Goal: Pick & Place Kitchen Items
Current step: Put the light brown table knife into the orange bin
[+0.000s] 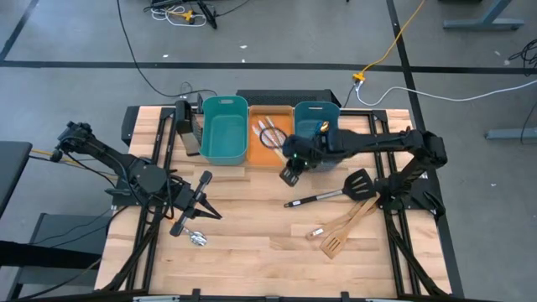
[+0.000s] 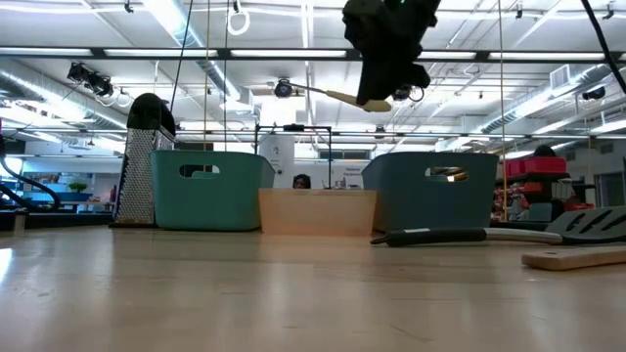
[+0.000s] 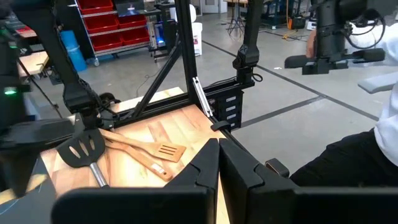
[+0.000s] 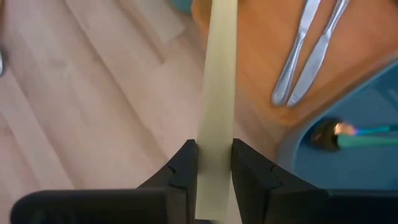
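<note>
My right gripper (image 1: 291,172) hangs high over the near edge of the orange bin (image 1: 270,156), shut on a pale flat utensil (image 4: 217,74). Two silver utensils (image 4: 305,56) lie flat on the orange bin's floor. On the table's right side lie a black slotted spatula (image 1: 357,183) and two crossed wooden spatulas (image 1: 344,226), one with a small label on its handle. My left gripper (image 1: 197,203) waits shut, high over the table's left side, with a small silver item (image 1: 197,238) lying near it. My right gripper pinches the pale utensil's flat shaft (image 4: 214,158) between its two fingers, coming from above and pointing down. The utensil is lifted clear, and its free end (image 2: 337,96) sticks out sideways below the gripper in the low view. Which end is held stays hidden behind the fingers.
Two teal bins (image 1: 225,126) (image 1: 315,117) flank the orange bin along the far edge; the right one holds a gold and teal item (image 4: 354,134). A metal grater (image 1: 186,126) stands left of them. Bare wood lies in the table's middle and near side.
</note>
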You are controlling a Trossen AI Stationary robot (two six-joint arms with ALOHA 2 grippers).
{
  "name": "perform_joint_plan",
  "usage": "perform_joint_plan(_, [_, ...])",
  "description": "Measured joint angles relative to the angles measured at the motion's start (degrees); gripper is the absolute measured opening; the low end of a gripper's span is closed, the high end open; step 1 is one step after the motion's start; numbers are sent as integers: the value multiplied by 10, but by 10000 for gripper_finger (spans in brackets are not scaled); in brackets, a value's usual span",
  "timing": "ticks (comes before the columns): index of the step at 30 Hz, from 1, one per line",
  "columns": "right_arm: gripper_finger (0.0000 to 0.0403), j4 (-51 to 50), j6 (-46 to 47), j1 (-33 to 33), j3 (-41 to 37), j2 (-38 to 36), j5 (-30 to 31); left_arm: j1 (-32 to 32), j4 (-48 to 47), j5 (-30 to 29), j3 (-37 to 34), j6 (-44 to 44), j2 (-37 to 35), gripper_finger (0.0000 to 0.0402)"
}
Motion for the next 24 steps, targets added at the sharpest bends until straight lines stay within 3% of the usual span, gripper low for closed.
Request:
perform_joint_plan(9, [78, 21, -44, -82, 0, 0, -1, 0, 0, 0, 0, 21, 0, 18])
perform_joint_plan(24, [78, 96, -89, -157, 0, 8, -39, 0, 2, 0, 0, 44, 0, 18])
